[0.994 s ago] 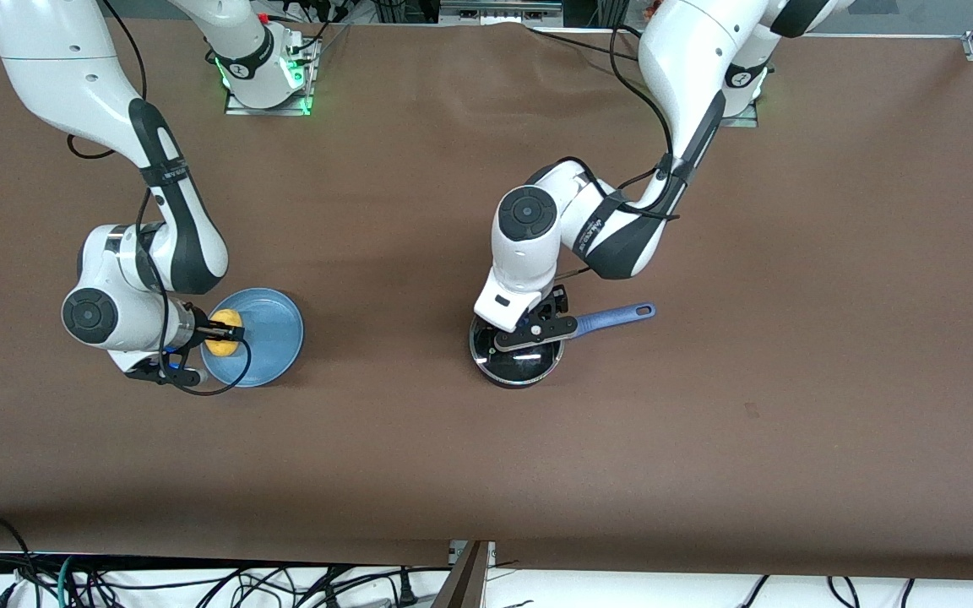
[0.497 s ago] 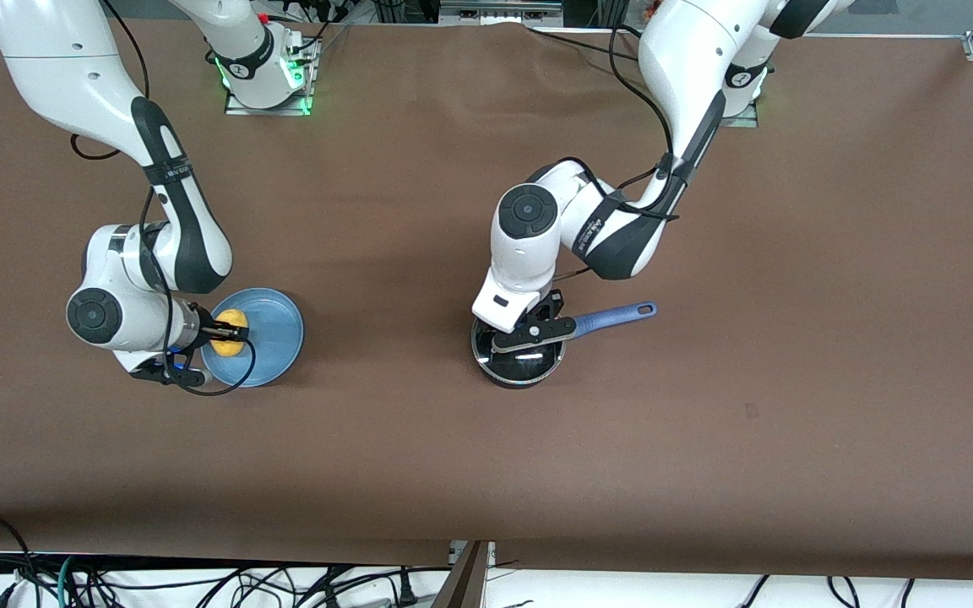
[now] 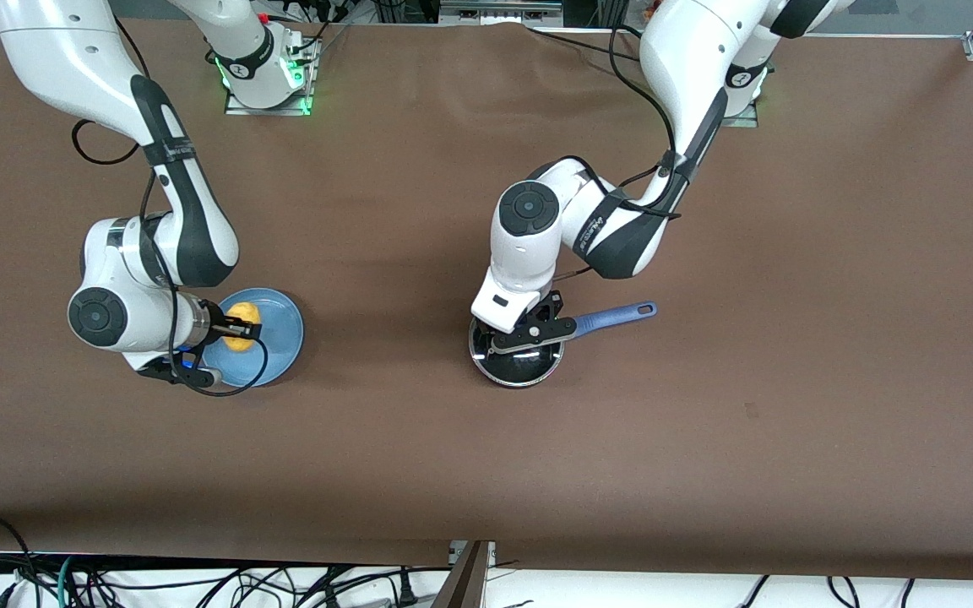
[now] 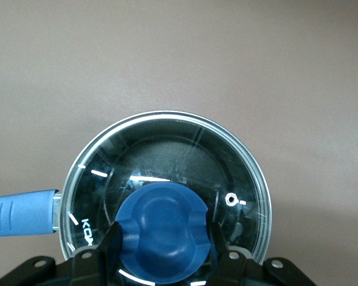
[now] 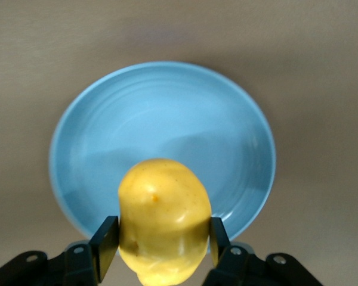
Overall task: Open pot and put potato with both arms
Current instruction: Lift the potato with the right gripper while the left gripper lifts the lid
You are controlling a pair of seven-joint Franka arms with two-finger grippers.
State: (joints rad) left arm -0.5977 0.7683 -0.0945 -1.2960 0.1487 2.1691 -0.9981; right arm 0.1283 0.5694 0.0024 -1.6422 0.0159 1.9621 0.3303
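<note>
Your right tool (image 3: pixel 233 330) is clamped on the small lumpy yellow potato (image 5: pixel 164 219), holding it over the flat round blue plate (image 5: pixel 232 125). Your left tool (image 4: pixel 163 238) is closed around the blue knob (image 4: pixel 162 229) of the round glass lid (image 4: pixel 227 161), which I judge still sits on the black saucepan with the long blue handle (image 3: pixel 613 318) directly beneath. You're at the opening step: lift the lid straight up and aside, then carry the potato across the brown desk (image 3: pixel 790 253) to the pot.
</note>
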